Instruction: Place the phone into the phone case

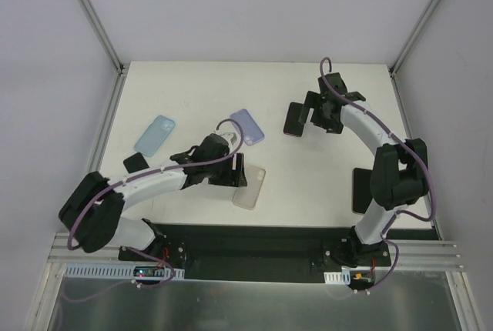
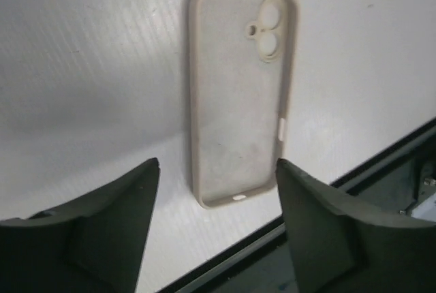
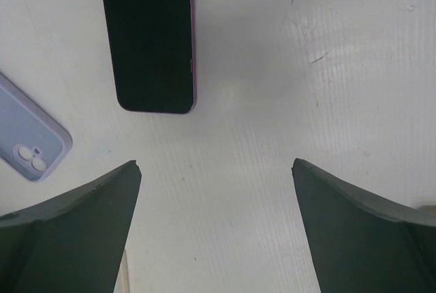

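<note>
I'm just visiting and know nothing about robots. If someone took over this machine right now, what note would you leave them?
Left end effector: open, empty, over the lower end of the beige silicone phone case, which lies flat, hollow side up.
Right end effector: open wide, empty, just short of the black phone with a pink edge, lying dark face up.
Done: nothing yet; phone and case lie apart.
Left to do: grasp the phone, carry it over and press it into the case.
</note>
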